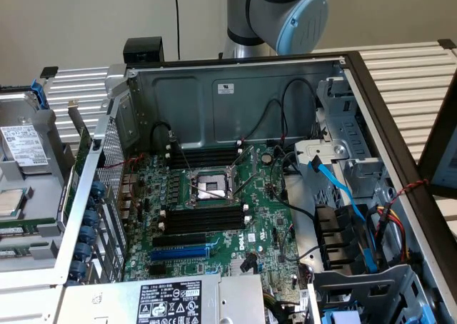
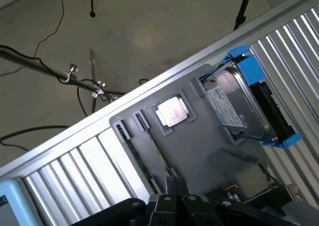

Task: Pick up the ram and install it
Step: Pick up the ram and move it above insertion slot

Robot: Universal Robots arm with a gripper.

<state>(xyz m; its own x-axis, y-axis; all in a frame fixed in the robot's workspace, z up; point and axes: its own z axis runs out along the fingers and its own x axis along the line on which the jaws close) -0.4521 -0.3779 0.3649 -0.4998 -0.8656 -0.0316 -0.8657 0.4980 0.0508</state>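
Two thin green strips, the ram, lie in the grey parts tray at the exterior view's left, outside the computer case. In the wrist view the same tray has two long narrow grooves running toward my gripper. What sits in the grooves looks dark and thin. The black fingers are pressed together, shut, with nothing visible between them, hovering above the tray's groove end. The arm's elbow stands behind the case.
The open case holds the green motherboard with black memory slots on both sides of the CPU socket. The tray also carries a loose CPU and a hard drive in a blue caddy. Cables and a blue SATA lead lie at the right.
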